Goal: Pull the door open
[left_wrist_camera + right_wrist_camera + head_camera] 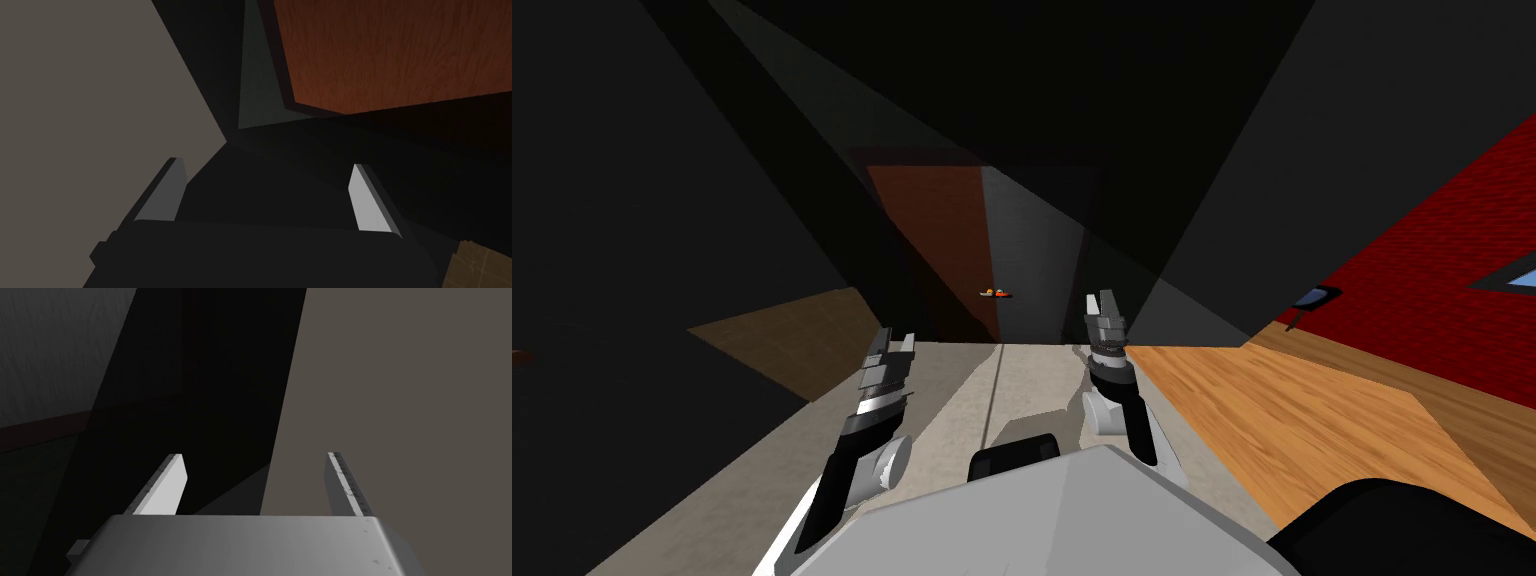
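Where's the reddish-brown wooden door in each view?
Head view: reddish-brown wooden door at centre, beyond the left gripper.
Left wrist view: door ahead of the open left gripper, toward its brighter finger's side.
Right wrist view: open right gripper faces a dark plane and a plain grey-beige area.
Shared landmark: dark planes, in all three.

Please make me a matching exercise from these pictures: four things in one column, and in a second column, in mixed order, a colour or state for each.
Things:
1. door
2. right-hand wall
3. right-hand floor
4. left gripper

Colours or states:
a. red brick
b. open, holding nothing
c. reddish-brown wood grain
d. light orange planks

Pairs: 1-c, 2-a, 3-d, 4-b.
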